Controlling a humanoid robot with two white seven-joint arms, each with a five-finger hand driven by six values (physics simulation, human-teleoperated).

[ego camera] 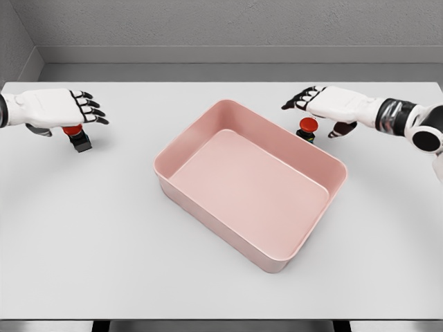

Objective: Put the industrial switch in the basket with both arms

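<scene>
Between the left hand (59,107) and the right hand (332,104) stands the pink basket (208,135), set at an angle on the white table (83,235); its raised walls are the only barrier across the middle. Its open top is unobstructed from above. The red-capped industrial switch (77,137) sits directly under the left hand's palm, with bare table between it and the basket's near corner. A second red-capped switch (307,129) stands just below the right hand, close against the basket's far wall, leaving little room on that side. Outward of each hand the tabletop runs bare to its edges.
</scene>
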